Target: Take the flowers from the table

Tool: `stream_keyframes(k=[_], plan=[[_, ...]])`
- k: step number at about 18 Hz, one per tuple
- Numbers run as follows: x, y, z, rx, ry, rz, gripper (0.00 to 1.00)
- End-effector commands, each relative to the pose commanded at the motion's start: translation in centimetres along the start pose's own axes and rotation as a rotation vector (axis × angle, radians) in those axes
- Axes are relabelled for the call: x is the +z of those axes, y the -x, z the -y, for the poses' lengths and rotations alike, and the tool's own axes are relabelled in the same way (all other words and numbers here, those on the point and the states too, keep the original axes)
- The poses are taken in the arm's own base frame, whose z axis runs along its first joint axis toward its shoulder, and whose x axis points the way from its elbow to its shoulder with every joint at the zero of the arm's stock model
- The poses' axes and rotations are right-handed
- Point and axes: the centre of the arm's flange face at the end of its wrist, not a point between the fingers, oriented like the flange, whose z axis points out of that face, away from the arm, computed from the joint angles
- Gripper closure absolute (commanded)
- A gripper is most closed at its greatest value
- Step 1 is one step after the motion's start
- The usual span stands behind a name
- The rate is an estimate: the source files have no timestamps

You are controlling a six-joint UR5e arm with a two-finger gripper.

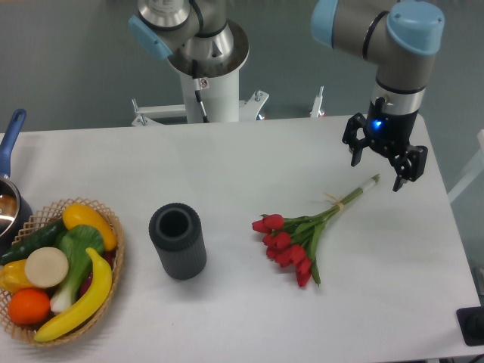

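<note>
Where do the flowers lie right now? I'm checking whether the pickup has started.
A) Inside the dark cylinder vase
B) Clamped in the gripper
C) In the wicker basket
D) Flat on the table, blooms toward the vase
D: the flowers lie flat on the table, red blooms pointing toward the dark vase, while the open gripper hovers above the stem end, holding nothing.

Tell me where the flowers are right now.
The flowers lie flat on the table, right of centre in the camera view, right of the dark grey vase, stem ends just below the open gripper.

Matt white table [227, 166], woven basket [113, 249]
</note>
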Motion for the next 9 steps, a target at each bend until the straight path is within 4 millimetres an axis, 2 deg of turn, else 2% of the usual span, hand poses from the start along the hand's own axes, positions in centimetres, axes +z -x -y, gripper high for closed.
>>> stream_keyframes(k=[9], plan=[[0.89,-0.34,-0.11,-0.028,0.003,-0.017,0.00]])
